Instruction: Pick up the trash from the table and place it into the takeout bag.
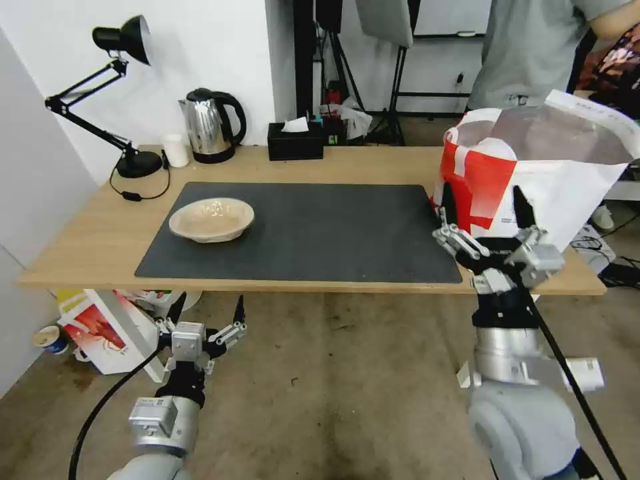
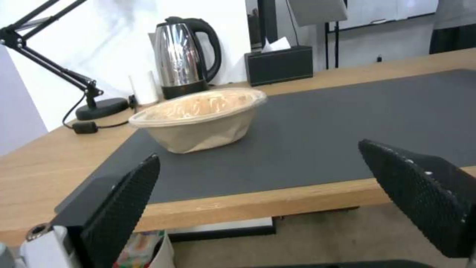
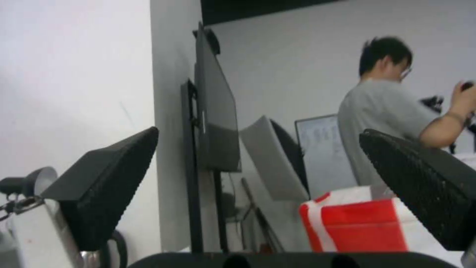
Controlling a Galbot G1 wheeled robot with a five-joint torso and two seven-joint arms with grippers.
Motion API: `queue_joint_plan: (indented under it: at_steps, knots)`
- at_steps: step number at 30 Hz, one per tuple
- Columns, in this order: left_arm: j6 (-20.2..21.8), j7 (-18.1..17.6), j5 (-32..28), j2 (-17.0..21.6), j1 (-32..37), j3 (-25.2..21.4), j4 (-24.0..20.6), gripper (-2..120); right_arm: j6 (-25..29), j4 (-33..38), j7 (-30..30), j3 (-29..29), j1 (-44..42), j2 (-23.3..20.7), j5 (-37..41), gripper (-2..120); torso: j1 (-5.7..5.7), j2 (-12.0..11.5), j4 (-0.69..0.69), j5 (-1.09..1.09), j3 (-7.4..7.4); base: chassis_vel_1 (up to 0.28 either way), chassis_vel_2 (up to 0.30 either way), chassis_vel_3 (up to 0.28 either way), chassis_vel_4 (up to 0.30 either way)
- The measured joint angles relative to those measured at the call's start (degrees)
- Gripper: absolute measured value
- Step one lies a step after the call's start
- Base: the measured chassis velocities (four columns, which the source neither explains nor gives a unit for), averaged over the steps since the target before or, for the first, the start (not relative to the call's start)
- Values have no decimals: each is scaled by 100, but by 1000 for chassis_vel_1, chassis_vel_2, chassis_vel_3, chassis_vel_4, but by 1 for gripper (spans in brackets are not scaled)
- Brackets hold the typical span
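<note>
- My left end effector (image 1: 207, 308) hangs below the worktop's near edge, over the floor, fingers spread wide and gripping nothing.
- From the left wrist camera, its two black textured fingers (image 2: 119, 212) frame the worktop (image 2: 44, 167) edge, aimed toward the tan pulp bowl (image 2: 200, 119).
- That tan pulp bowl (image 1: 212, 219) sits upright on the left part of the dark grey mat (image 1: 320, 233), well apart from both end effectors.
- My right end effector (image 1: 485, 200) is raised at the worktop's right end, fingers apart and empty, just in front of the takeout bag (image 1: 533, 167).
- The takeout bag stands at the right end of the worktop (image 1: 87, 247), mouth open upward with the silver lining showing.
- From the right wrist camera I see the bag's red and white side (image 3: 357, 227) between the open fingers (image 3: 99, 186).
- Along the back edge stand a black desk lamp (image 1: 113, 100), a small white cup (image 1: 176, 150), a steel kettle (image 1: 210, 125) and a black tissue box (image 1: 295, 140).
</note>
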Motion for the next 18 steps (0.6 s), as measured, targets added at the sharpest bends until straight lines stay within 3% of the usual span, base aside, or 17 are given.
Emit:
queue_joint_plan:
  at_steps: [10,18]
  knots:
    - [0,0,0,0,0,0,0,100,1244,50,-51,101,-1163,542,-946,100,0,0,0,0,1,0,0,0,0]
    - [0,0,0,0,0,0,0,100,1918,-269,-213,-151,-1601,590,-1116,100,-1,-1,0,1,1,0,0,0,0]
